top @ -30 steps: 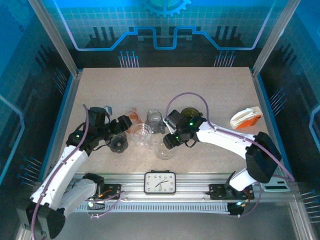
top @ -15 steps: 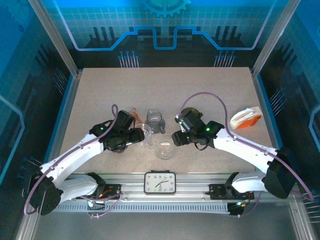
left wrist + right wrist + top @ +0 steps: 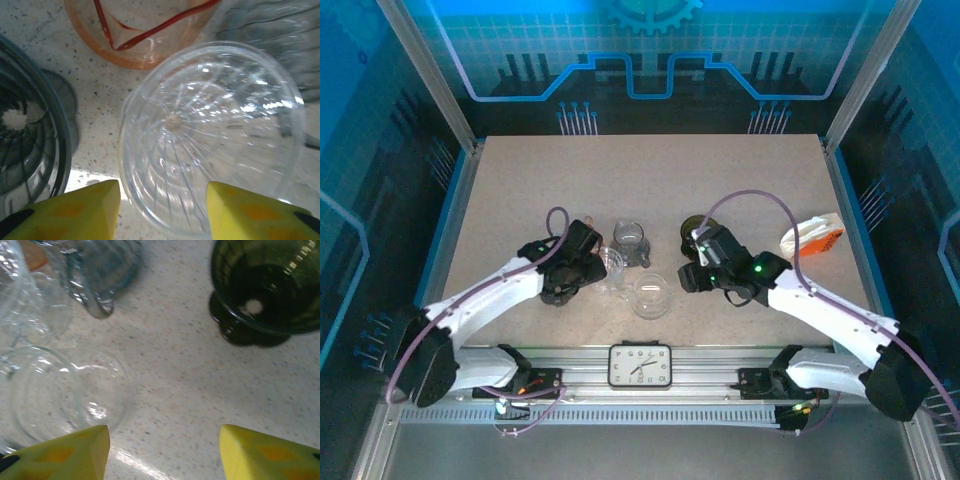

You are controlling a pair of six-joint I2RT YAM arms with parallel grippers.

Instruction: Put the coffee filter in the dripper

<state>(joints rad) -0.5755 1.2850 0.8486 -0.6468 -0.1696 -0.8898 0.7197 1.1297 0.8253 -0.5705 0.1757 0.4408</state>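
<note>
The coffee filter (image 3: 812,238), a white stack in an orange holder, lies at the table's right side, apart from both arms. Several drippers stand mid-table. A clear ribbed dripper (image 3: 210,135) (image 3: 610,265) has its near wall between the yellow fingers (image 3: 75,212) of my left gripper (image 3: 163,189) (image 3: 590,263); one finger is outside the wall, the other over the bowl, with gaps still showing. My right gripper (image 3: 164,432) (image 3: 688,276) hangs open over bare tabletop, between a clear glass dripper (image 3: 60,400) (image 3: 651,296) and a dark green dripper (image 3: 265,295) (image 3: 698,226).
An orange dripper (image 3: 145,35) (image 3: 585,229), a grey dripper (image 3: 270,30) (image 3: 632,238) and a dark dripper (image 3: 25,140) crowd round the clear one. A clock (image 3: 640,364) sits on the front rail. Blue walls edge the table (image 3: 650,170), whose far half is open.
My left arm has swung right onto the clear ribbed dripper and its jaws have narrowed. My right arm has drawn back to the right, away from the clear glass dripper.
</note>
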